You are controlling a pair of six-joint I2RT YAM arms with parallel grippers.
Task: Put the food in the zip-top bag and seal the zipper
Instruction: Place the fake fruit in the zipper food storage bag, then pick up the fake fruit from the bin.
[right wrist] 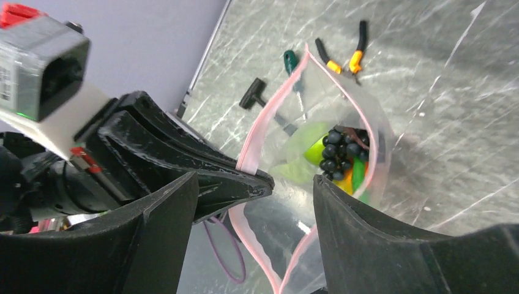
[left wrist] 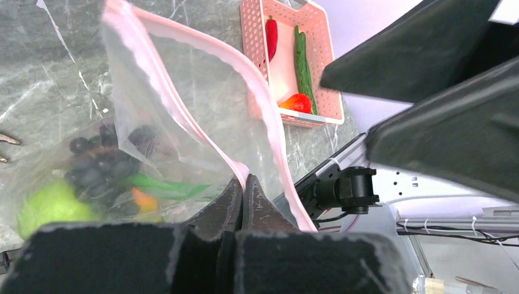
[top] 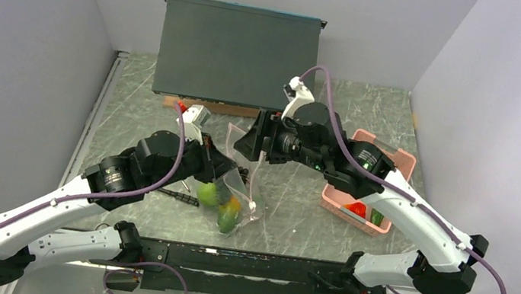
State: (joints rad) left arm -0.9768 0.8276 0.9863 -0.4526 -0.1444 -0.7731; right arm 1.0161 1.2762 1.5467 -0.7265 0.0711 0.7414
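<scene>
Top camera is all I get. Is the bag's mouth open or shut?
Observer: Open. On the right wrist view the zipper spreads in a wide loop.
Operator: Who's holding it?
Observer: The left gripper. Its own camera shows it shut on the zipper's edge.
Operator: What's inside besides the green ball?
Observer: A bunch of black grapes, right beside the lime-green fruit.

Marbled grey table (top: 296, 198) with pink basket (left wrist: 250, 61), pliers (right wrist: 354, 59), perhaps a screwdriver (right wrist: 289, 60)
</scene>
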